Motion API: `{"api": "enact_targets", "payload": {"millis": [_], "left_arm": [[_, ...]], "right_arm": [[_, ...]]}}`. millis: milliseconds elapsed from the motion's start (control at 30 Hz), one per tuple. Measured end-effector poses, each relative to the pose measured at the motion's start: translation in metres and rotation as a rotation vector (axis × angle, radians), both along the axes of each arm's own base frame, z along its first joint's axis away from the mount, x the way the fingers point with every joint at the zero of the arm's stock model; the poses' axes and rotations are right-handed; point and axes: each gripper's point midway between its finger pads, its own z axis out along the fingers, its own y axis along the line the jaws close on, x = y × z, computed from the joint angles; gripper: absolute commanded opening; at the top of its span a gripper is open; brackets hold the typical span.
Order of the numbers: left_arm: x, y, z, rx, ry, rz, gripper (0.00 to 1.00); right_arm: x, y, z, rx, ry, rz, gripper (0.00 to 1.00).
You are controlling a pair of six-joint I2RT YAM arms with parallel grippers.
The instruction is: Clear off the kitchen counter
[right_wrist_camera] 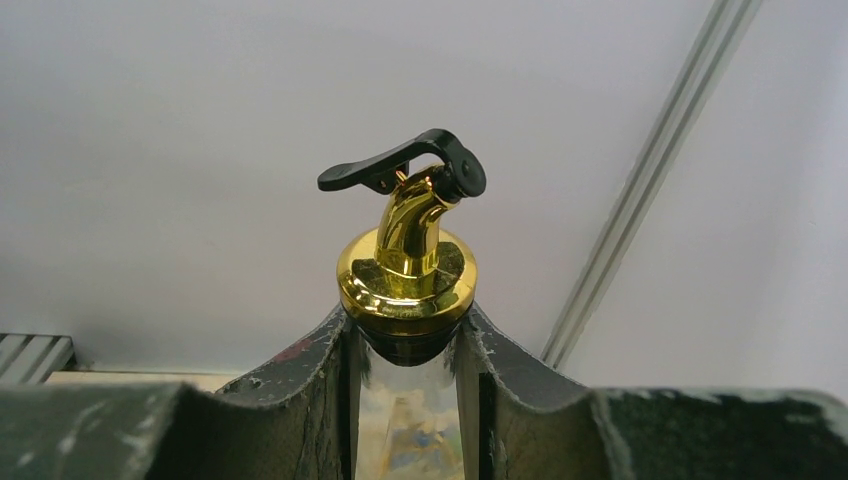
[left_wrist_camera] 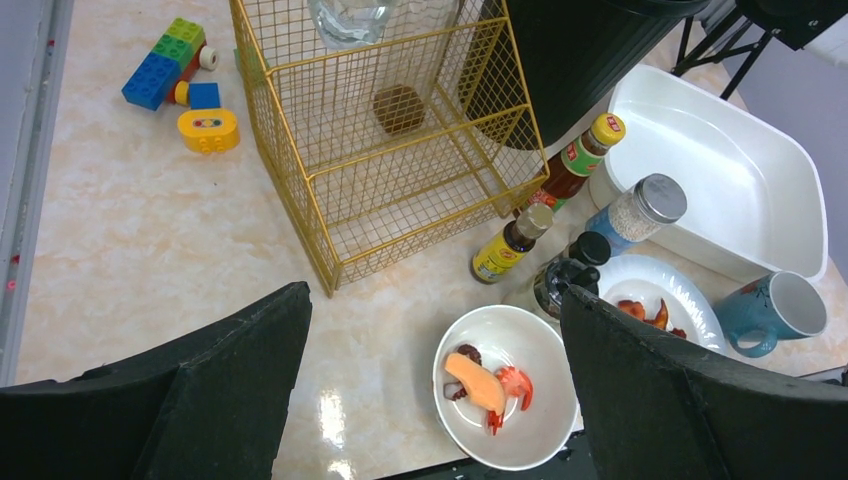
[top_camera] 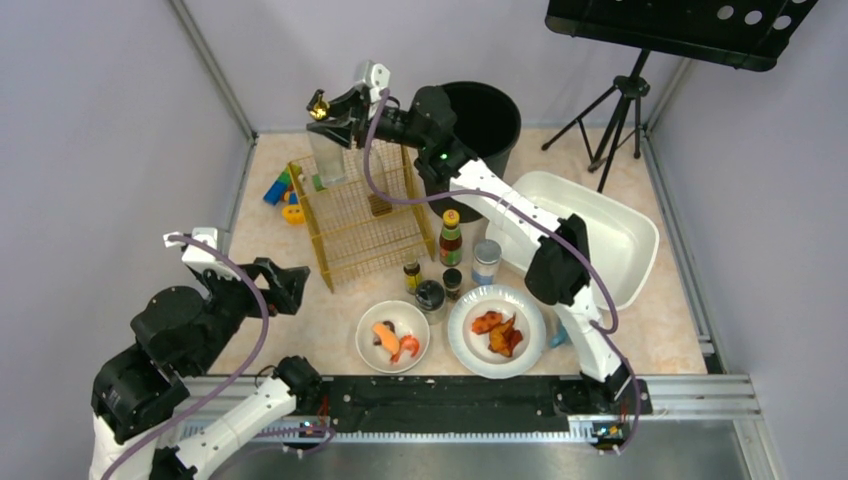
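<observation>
While right tool (right_wrist_camera: 405,345) clamps the gold-spouted bottle (right_wrist_camera: 406,280), left tool (left_wrist_camera: 435,300) gapes, sauce labels (left_wrist_camera: 493,262) illegible.

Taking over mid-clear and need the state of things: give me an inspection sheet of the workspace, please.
Surface: beige speckled kitchen counter, crowded mid-table.
Job's things: clear glass bottle with gold pourer, held at the yellow wire rack's far-left corner.
Clutter: two white dishes of food, several condiment bottles and jars, coloured toy blocks, teal mug, white plastic tub, black bucket.
Grippers: right gripper shut on the bottle's neck; left gripper open, empty.
Cables: purple cables along both arms; no snag seen.
Surroundings: black music stand, grey walls.
</observation>
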Motion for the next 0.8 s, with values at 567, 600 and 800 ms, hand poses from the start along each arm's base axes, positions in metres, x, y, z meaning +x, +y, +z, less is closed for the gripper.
{"api": "enact_targets", "payload": {"millis": [567, 600, 800], "left_arm": [[0.004, -0.002, -0.009, 0.015, 0.017, 0.007, 0.99], [0.004, -0.002, -0.01, 0.018, 0.019, 0.007, 0.99], [0.005, -0.001, -0.01, 0.023, 0.018, 0.009, 0.99]], "right_arm": [[0.027, 0.023, -0.066, -0.084, 0.076, -0.009, 0.0], [0.029, 0.024, -0.07, -0.089, 0.084, -0.013, 0.0], [0.035, 0.025, -0.077, -0.086, 0.112, -0.033, 0.0]]}}
